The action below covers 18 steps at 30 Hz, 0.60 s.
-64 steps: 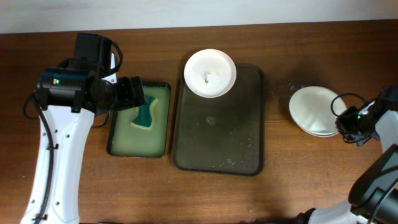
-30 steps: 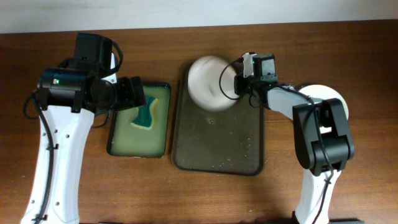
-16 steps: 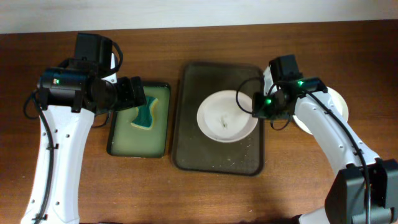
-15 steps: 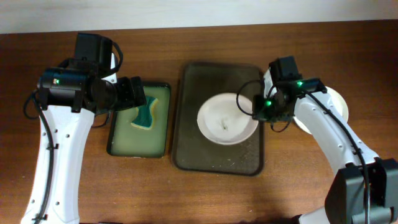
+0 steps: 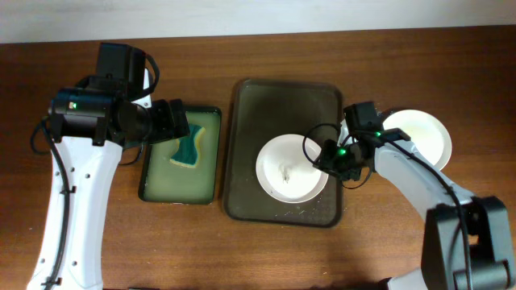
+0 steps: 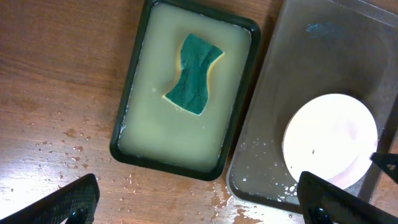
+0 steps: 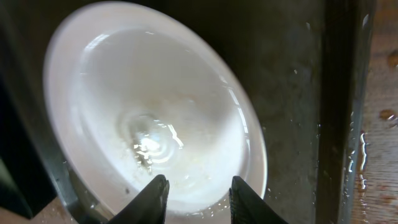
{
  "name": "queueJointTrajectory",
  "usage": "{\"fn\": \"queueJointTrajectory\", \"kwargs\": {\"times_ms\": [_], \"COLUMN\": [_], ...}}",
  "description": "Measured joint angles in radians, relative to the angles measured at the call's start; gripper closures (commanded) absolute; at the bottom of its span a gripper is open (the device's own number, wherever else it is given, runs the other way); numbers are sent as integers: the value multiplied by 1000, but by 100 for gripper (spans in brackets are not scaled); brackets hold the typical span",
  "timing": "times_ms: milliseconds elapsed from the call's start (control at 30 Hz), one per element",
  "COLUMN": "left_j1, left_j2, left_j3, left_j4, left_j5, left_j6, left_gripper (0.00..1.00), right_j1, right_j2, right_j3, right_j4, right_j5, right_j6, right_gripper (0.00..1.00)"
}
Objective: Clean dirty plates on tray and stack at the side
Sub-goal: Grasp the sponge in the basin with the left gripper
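One white plate (image 5: pixel 290 167) with a small smear at its centre lies in the lower middle of the dark tray (image 5: pixel 274 105). My right gripper (image 5: pixel 332 157) is at the plate's right rim. In the right wrist view its fingers (image 7: pixel 199 193) are close together with the plate's rim (image 7: pixel 155 99) between them, and the plate looks tilted. A stack of white plates (image 5: pixel 423 133) sits on the table right of the tray. My left gripper (image 5: pixel 173 121) hangs open and empty (image 6: pixel 199 202) over the table by the small tray. The plate also shows in the left wrist view (image 6: pixel 329 140).
A small black-rimmed tray (image 5: pixel 153 189) with pale green liquid stands left of the big tray and holds a green-and-yellow sponge (image 5: pixel 188 149). Water drops lie on the wood near its front edge (image 6: pixel 68 149). The big tray's floor (image 7: pixel 298 74) is wet.
The right arm came in from the right, took the plate at the tray's far left corner and brought it to the lower middle of the tray. The left arm has not moved.
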Motion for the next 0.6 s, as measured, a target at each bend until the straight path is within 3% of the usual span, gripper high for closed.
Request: {"fn": "queueJointTrajectory", "kwargs": {"times_ms": [67, 133, 233, 333, 433, 600], "left_j1": [0, 0, 0, 0, 0, 0], "left_j2": [0, 0, 0, 8, 92, 299], "left_j3": [0, 0, -2, -81, -303, -470], "left_j4": [0, 2, 58, 131, 333, 645], "left_j5": [0, 12, 24, -4, -31, -47], "left_j6": [0, -1, 0, 1, 5, 16], "left_gripper": [1, 0, 0, 16, 49, 36], "right_j1": [0, 0, 0, 0, 0, 0], "right_j2": [-90, -203, -291, -290, -277, -268], "right_j3": [21, 52, 67, 67, 66, 66], "right_j4": [-10, -10, -64, -108, -107, -108], "right_j5": [19, 52, 81, 99, 106, 109], "right_j6": [-101, -261, -338, -380, -391, -394], "right_gripper": [65, 57, 57, 56, 56, 56]}}
